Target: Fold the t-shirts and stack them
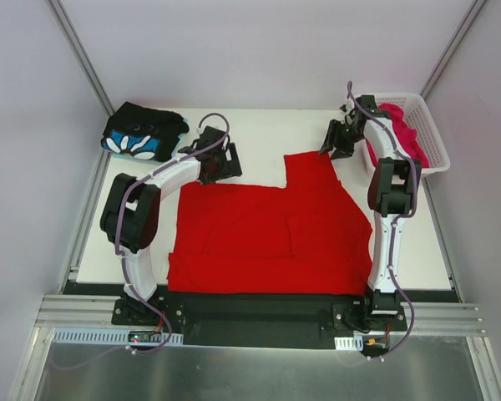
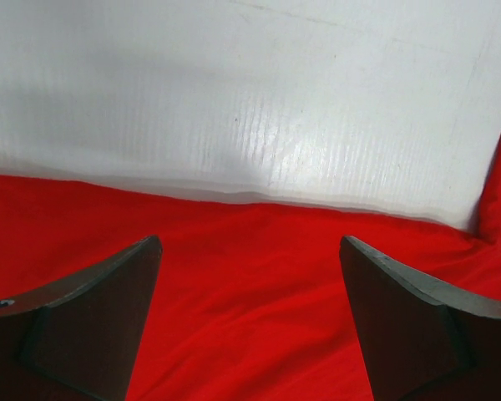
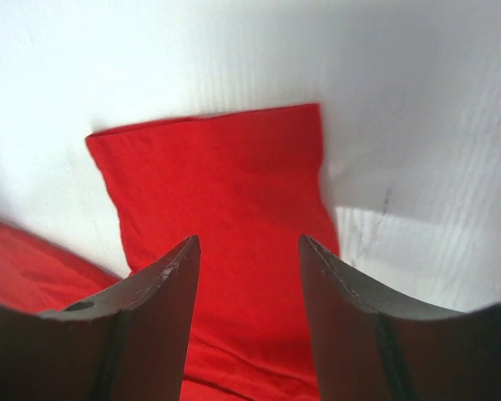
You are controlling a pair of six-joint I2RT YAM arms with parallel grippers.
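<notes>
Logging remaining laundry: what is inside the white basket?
A bunched magenta-pink t-shirt lies in the white basket. Anything beneath it is hidden, and the right arm covers the basket's left side.

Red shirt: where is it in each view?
Top: red shirt spread flat mid-table.
Left wrist: red shirt fills the lower half.
Right wrist: its sleeve, centre, running down between the fingers.
Shared landmark: white table bordering the cloth's far edge.
</notes>
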